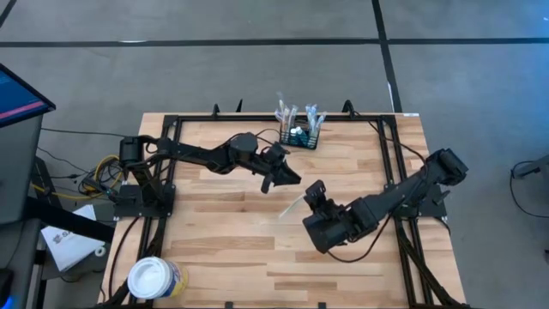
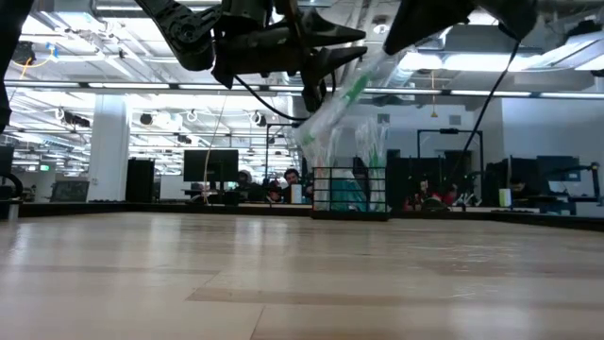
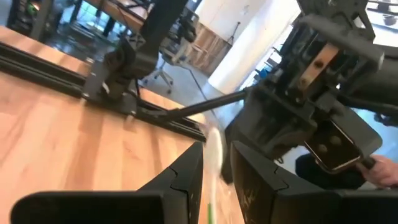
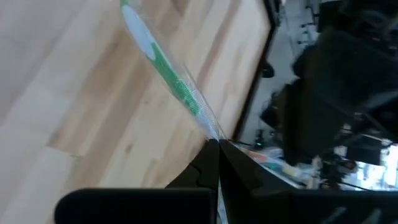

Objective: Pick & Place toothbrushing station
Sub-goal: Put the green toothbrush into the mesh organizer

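Note:
A toothbrush with green and white on it, sealed in clear wrap [image 1: 292, 207] [image 2: 330, 104] [image 4: 168, 71], hangs slanted above the table's middle with my right gripper [image 1: 310, 195] [image 4: 217, 149] shut on it. My left gripper [image 1: 287, 178] [image 3: 216, 180] stands level just beyond it, toward the far side. Its fingers are apart, and the toothbrush [image 3: 214, 149] shows through the gap. In the high view this gripper is clear of the brush. The toothbrushing station [image 1: 300, 136] [image 2: 349, 194], a black wire caddy holding several wrapped brushes, stands at the far edge. My right gripper pinches the clear wrap's end [image 4: 210, 134], just past the brush's green part, between its two fingers. The fingers slant down from the table's right side and lie roughly along the brush. The brush is lifted clear and slopes down toward the near left.
A round white tub [image 1: 154, 279] sits at the near left corner. A black frame rail [image 1: 390, 163] runs around the tabletop. Bare wood lies between the arms and the near edge. People and desks show in the room behind.

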Controlling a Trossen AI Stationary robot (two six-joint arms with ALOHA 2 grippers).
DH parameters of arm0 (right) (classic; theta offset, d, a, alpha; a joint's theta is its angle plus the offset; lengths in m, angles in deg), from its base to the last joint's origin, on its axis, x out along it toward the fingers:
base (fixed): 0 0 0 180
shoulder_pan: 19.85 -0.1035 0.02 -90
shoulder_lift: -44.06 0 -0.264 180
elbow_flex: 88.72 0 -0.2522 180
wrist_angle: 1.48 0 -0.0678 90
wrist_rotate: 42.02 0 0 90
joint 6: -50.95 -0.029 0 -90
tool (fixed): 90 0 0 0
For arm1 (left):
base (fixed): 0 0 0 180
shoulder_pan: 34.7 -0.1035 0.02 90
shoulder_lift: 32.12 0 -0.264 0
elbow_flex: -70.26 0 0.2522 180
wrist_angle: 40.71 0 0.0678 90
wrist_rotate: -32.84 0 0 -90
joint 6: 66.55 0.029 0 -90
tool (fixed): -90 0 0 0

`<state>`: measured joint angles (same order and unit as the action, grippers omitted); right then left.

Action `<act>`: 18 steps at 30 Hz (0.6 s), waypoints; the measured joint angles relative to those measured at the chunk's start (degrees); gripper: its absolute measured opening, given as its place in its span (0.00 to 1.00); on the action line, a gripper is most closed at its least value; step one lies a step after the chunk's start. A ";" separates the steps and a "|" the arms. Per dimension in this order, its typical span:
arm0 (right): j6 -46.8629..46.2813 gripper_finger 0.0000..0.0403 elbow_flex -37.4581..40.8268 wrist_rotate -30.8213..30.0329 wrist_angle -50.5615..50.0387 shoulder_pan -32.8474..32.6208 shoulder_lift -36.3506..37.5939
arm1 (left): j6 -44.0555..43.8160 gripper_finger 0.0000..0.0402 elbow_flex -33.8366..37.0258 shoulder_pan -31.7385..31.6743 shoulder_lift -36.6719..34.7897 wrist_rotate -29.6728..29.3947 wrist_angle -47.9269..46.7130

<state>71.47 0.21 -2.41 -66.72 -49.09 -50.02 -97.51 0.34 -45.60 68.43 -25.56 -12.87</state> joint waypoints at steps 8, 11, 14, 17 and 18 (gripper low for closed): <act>1.11 0.00 -2.95 -3.69 -2.59 0.53 0.02 | -2.55 0.19 0.00 0.00 0.00 5.15 -0.32; 1.99 0.00 -3.54 -4.03 -2.77 0.89 0.02 | -2.56 0.19 0.00 0.00 0.00 6.46 -0.50; 2.60 0.00 -4.30 -4.16 -2.99 0.90 0.02 | -2.51 0.19 0.00 0.00 0.00 6.53 -0.74; 2.59 0.00 -5.12 -4.24 -4.21 1.29 0.02 | -2.50 0.19 0.00 0.00 0.00 6.55 -0.80; 2.60 0.00 -5.33 -4.24 -4.24 1.31 0.02 | -2.50 0.19 0.00 0.00 0.00 6.55 -0.84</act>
<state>74.07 -5.12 -6.65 -70.95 -47.77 -50.00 -100.00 0.34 -45.60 68.43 -19.01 -13.71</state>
